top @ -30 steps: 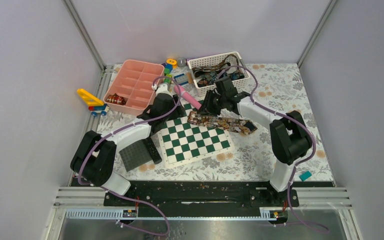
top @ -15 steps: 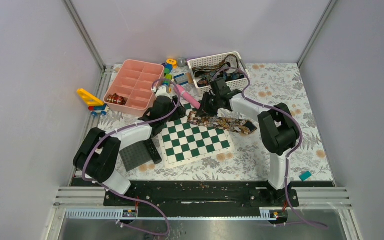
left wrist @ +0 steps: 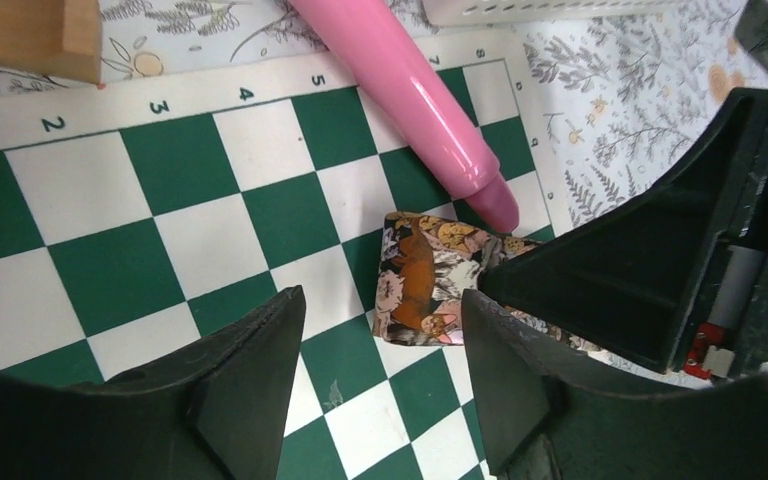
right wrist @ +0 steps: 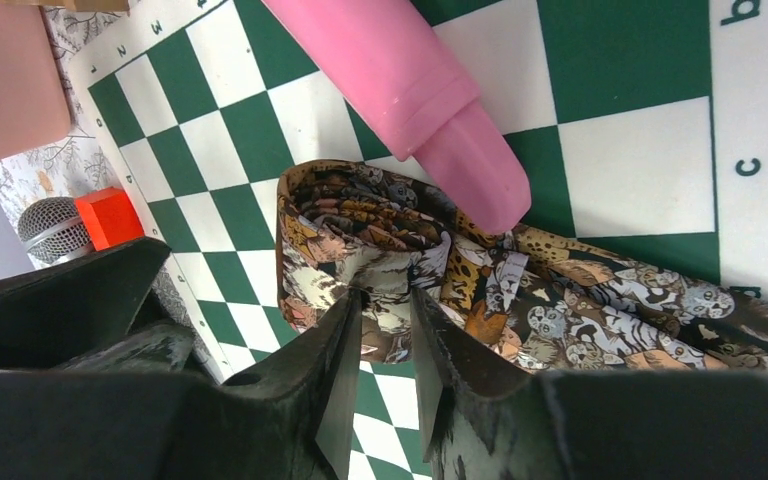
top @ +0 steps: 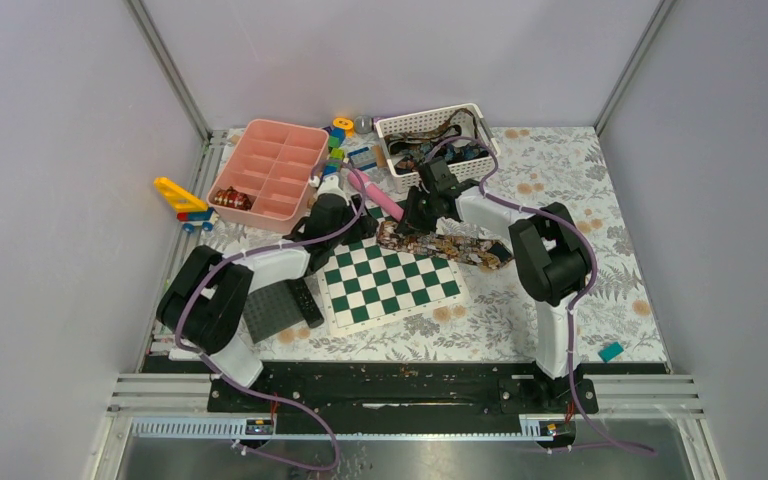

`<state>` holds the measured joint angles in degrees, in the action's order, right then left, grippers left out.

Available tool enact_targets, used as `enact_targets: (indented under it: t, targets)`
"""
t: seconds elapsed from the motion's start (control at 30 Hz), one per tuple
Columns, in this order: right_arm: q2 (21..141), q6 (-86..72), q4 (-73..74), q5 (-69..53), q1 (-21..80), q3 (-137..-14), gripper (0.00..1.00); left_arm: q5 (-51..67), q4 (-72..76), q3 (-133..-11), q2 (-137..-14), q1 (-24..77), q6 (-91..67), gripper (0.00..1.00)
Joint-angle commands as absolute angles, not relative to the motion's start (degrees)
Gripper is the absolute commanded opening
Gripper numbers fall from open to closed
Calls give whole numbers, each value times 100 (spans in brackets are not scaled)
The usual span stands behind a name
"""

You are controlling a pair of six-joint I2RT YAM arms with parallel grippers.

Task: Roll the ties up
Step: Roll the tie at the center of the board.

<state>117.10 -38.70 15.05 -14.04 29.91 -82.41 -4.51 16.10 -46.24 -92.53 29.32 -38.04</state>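
The tie (top: 443, 246) lies on the worktop (top: 560, 200) across the 1 o'clock corner of the chessboard (top: 390, 290), with its 9 o'clock end folded over. The right tool (right wrist: 385, 300) is clenched on that fold. The left tool (left wrist: 380, 330) hovers released at 9 o'clock of the fold, grasping nothing.

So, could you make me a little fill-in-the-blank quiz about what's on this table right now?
1. The long tie lies partly on a green and white ____.
2. The right gripper pinches its rolled end, while the left gripper stands ____.
3. A small rolled tie sits in the ____ tray.
4. More loose ties lie in the white ____.
Missing words: chessboard; open; pink; basket.
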Motion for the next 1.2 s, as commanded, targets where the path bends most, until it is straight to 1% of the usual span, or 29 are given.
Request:
enact_targets:
  t: [0.0, 0.73, 0.9, 1.17]
  targets:
    - [11751, -3828, 1715, -1059, 3034, -8415, 31, -146, 1996, -4708, -9494, 2898, -3850, 61]
    - [11692, -3816, 1743, -1109, 3038, -8281, 31, 751, 2465, -4915, -10158, 2900, -4098, 65]
    - [11692, -3823, 1742, -1111, 3037, -8271, 31, 1060, 2685, -4941, -10301, 2908, -4260, 65]
    - [11680, -3823, 1748, -1094, 3033, -8239, 31, 1203, 2853, -4904, -10433, 2908, -4374, 64]
